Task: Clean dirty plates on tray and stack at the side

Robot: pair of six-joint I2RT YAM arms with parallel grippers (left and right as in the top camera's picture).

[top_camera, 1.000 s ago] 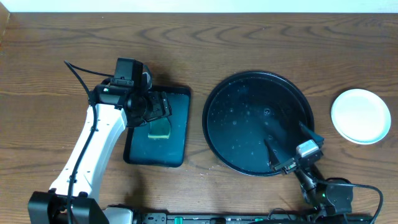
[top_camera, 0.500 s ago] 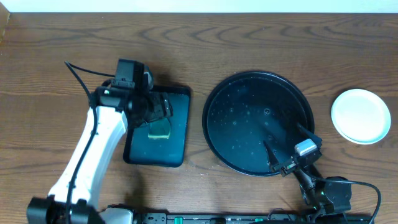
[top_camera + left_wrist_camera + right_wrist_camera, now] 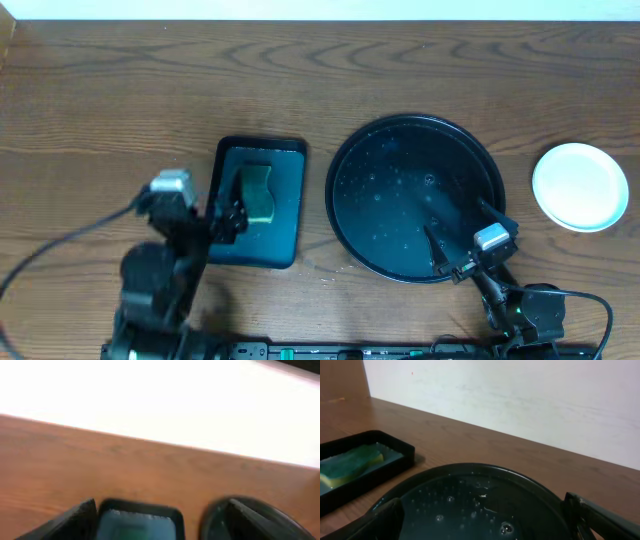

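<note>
Finding one: the large round black tray (image 3: 390, 160) carries no plates, only water droplets on its floor. The small round white plastic plates (image 3: 580, 186) lie on the brown wood-grain desk (image 3: 300, 80), clear of the tray's right rim. From overhead they read as one disc, so you cannot count the stack.

Finding two: your right pincer (image 3: 462, 232) hangs over the near right part of the tray, jaws spread wide, holding nothing. The plates lie to its right and a little farther back, beyond the rim. They are round, so no long axis governs the approach. The right arm is much the nearer one.

Finding three: your left pincer (image 3: 228, 205) sits at the left edge of the rectangular dark teal tray (image 3: 285, 160), jaws wide and empty. The yellow-green sponge (image 3: 258, 192) lies inside that tray, just beside it.

Judgement: the work appears complete, pending a count.
</note>
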